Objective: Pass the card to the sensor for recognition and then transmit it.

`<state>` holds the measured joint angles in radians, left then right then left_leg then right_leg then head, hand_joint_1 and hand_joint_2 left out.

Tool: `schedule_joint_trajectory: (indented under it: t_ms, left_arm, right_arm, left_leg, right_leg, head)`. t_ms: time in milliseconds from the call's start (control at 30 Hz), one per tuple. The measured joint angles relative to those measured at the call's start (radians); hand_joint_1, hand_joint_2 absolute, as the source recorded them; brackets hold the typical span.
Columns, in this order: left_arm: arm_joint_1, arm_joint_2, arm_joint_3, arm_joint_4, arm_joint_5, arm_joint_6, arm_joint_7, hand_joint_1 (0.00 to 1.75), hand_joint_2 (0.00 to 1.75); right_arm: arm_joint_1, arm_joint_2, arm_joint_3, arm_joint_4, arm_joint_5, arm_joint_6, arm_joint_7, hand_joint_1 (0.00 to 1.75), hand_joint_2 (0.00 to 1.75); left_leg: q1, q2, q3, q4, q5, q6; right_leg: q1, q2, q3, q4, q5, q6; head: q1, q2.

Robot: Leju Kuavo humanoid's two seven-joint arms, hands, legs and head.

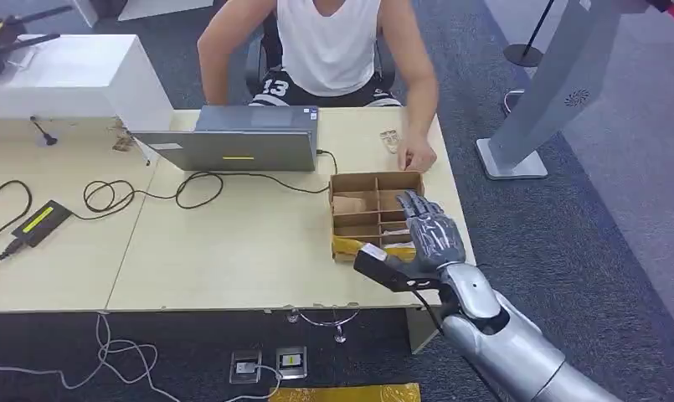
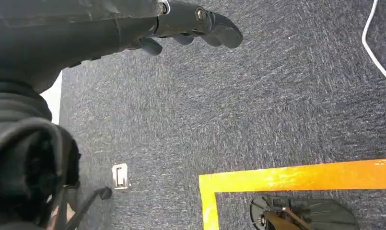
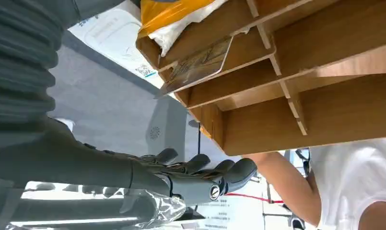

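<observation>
On the pale desk (image 1: 233, 251) stands a divided cardboard box (image 1: 354, 182), a card (image 3: 196, 67) leaning inside one compartment. The right hand (image 1: 429, 230) hovers above the box, fingers spread, empty. The left hand (image 2: 191, 26) hangs over grey carpet (image 2: 277, 105), fingers loosely extended, holding nothing.

Silver arm (image 1: 517, 347) — dark fingers (image 1: 424, 219).

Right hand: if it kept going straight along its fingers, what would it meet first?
Probably the divided cardboard box: the right hand, fingers apart and empty, hovers over its near compartments. Beyond lies the person's hand. Height is unclear.
</observation>
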<state>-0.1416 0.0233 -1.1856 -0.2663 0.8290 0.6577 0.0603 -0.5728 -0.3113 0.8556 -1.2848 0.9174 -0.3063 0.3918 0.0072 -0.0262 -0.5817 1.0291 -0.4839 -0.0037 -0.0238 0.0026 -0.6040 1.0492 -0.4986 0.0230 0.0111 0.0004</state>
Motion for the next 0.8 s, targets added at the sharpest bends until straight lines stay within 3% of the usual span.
schedule_joint_trajectory:
  t_ms: [800]
  left_arm:
    - [0.001,-0.003,0.000,0.000,0.011,0.003,0.002,0.00,0.00]
  right_arm:
    - [-0.051,0.076,0.047,0.158,0.009,-0.037,-0.040,0.00,1.75]
  left_leg:
    - [0.000,0.000,0.000,0.000,0.000,0.000]
  right_leg:
    - [0.000,0.000,0.000,0.000,0.000,0.000]
  head:
    - [0.000,0.000]
